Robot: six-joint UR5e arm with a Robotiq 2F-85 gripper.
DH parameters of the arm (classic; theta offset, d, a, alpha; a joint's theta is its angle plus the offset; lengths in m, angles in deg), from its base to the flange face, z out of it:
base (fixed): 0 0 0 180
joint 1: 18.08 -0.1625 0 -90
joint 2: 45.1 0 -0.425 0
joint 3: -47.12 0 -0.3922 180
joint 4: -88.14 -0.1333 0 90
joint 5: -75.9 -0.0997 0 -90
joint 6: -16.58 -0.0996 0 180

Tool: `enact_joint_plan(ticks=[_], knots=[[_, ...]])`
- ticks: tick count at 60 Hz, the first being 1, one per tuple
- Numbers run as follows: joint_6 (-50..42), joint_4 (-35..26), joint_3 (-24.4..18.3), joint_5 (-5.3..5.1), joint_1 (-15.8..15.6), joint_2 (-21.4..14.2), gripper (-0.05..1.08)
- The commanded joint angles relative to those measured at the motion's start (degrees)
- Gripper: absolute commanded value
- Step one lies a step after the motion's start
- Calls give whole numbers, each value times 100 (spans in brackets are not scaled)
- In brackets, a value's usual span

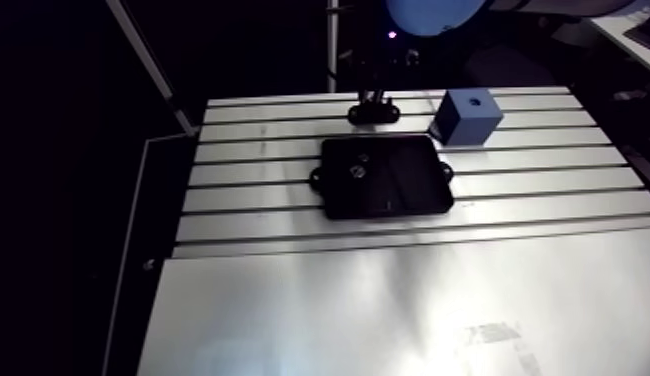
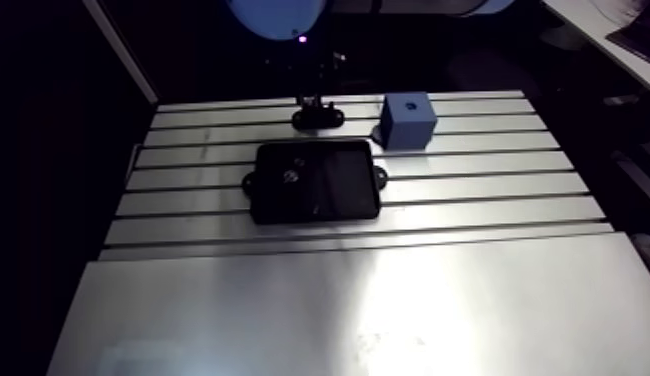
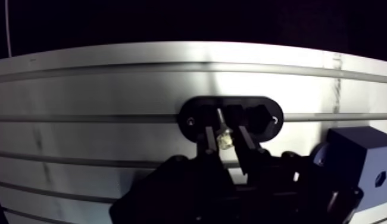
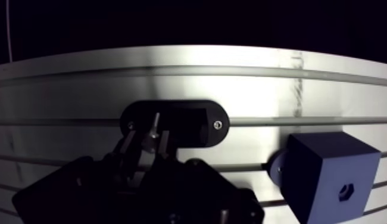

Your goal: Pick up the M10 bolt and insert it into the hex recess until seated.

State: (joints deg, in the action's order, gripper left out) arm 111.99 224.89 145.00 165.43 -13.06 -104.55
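In the wrist view my gripper [image 3: 225, 130] hangs over a black oval holder [image 3: 193, 113] at the table's far edge. It is shut on the M10 bolt [image 3: 223, 140], whose shiny head sits between the fingers [image 3: 209, 136] and whose threaded shaft points ahead over the holder. Beside the gripper stands a blue block [image 4: 327, 164] with a hex recess [image 4: 349, 192] in the face turned toward the camera. In the arm view the gripper [image 1: 375, 98] is small and dark above the holder [image 1: 373, 114], with the blue block [image 1: 467, 116] to its right.
A black rectangular tray [image 1: 399, 185] with side lugs lies on the slotted table [image 1: 249, 170] in front of the holder, and a small metal part [image 1: 357, 171] rests in it. A smooth plate [image 1: 389, 310] covers the near half of the table.
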Motion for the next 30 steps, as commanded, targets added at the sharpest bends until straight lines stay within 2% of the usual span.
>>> enact_joint_plan(ticks=[1, 30], knots=[[0, -2, -1, -2, -1, 0, 69], [9, -2, -1, -2, 8, 0, 72]])
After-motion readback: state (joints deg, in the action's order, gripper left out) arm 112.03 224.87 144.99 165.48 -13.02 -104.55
